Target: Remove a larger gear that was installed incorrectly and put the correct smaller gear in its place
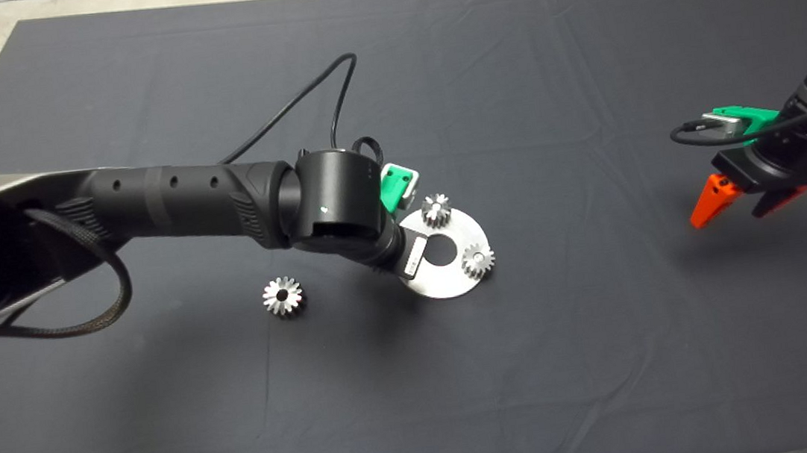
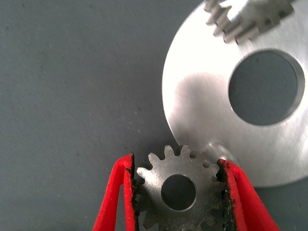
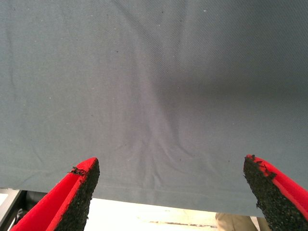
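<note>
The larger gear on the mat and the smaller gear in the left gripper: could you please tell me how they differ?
The larger gear lies loose on the mat, apart from the round plate; the smaller gear is clamped in the left gripper, at that plate's edge. The larger gear looks wider than the smaller gear's look-alikes on the plate. Both are silver, toothed, with a round centre hole.

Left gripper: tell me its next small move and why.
Probably carry the smaller gear a little further over the round plate toward its free spot. The left gripper is shut on that gear at the plate's edge. Two small gears already sit on the plate, and the larger gear lies off on the mat.
</note>
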